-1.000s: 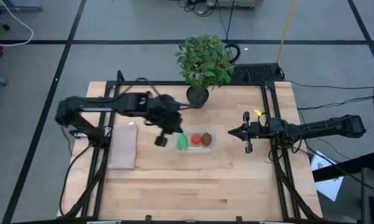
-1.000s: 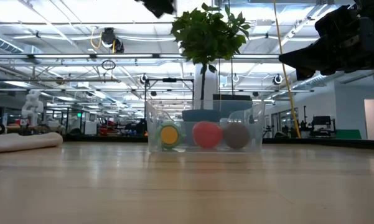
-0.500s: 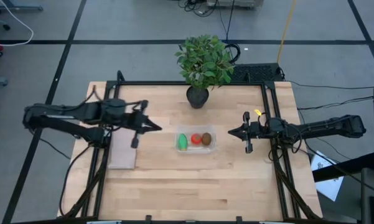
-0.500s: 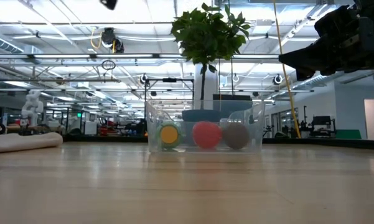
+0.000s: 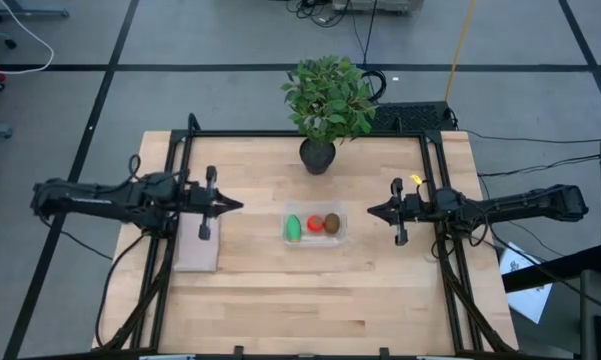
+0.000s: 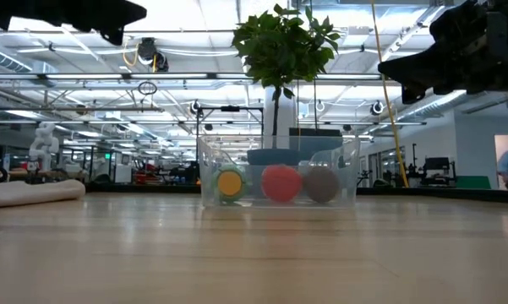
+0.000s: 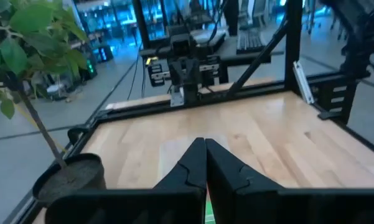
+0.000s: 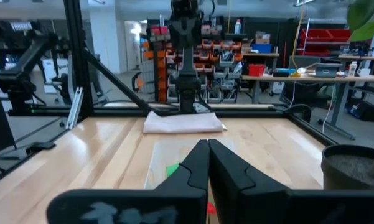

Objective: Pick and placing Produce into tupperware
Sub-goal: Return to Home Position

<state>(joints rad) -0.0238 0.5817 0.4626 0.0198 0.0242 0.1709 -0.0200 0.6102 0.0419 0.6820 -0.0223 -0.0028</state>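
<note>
The clear tupperware (image 5: 314, 226) stands in the middle of the table and holds all three produce pieces side by side: the green oblong one (image 5: 293, 229), the red round one (image 5: 315, 222) and the brown fuzzy one (image 5: 332, 223). The low view shows them resting on its bottom: green (image 6: 230, 182), red (image 6: 281, 183), brown (image 6: 322, 184). My left gripper (image 5: 238, 206) hovers level to the left of the tupperware, its fingers shut and empty (image 7: 205, 144). My right gripper (image 5: 371, 212) hovers level to the right of it, also shut and empty (image 8: 208, 144).
A potted leafy plant (image 5: 327, 100) stands at the far edge behind the tupperware. A folded pale pinkish-grey cloth (image 5: 198, 240) lies near the left edge, under my left arm. A dark metal frame (image 5: 435, 190) runs along the table's sides. Bare wood lies toward the near edge.
My left gripper has drawn back from beside the tupperware's left end toward the table's left edge and has tipped from pointing downward to lying level. The produce and the tupperware have stayed where they were.
</note>
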